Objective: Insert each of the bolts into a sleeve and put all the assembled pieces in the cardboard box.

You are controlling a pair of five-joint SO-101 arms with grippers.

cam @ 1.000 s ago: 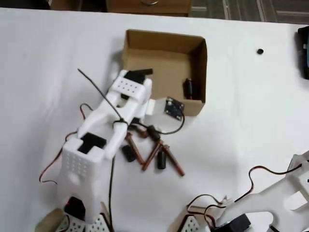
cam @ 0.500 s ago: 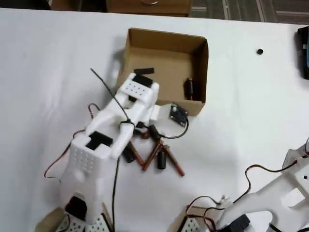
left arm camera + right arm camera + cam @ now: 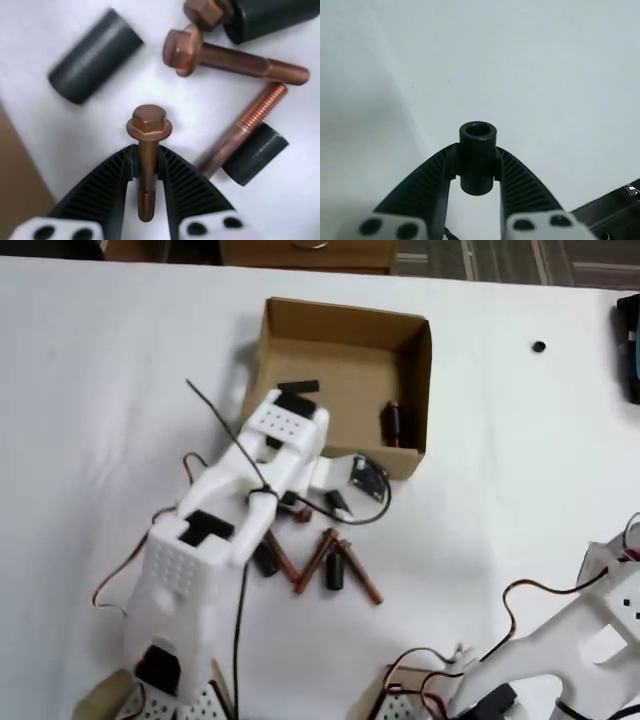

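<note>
Two tools loaded, left tool (image 3: 146, 159) pinching a copper bolt (image 3: 149, 126) (by its shank), right tool (image 3: 476, 167) clamped on a black sleeve (image 3: 478, 142), loose bolts (image 3: 313, 562) on the table (image 3: 520, 460) near the cardboard box (image 3: 340, 315)

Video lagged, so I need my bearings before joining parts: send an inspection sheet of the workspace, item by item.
Surface: white table.
Job's things: cardboard box open, with what looks like one sleeved bolt inside; loose bolts and loose sleeves heaped just in front of it.
Clutter: black speck on the far side of the table; dark object at its edge.
Hands: left hand shut on a bolt at the heap; right hand shut on a sleeve, away from it.
Cables: black cable and red-brown wires along the arms.
Surroundings: wooden furniture beyond the table.
</note>
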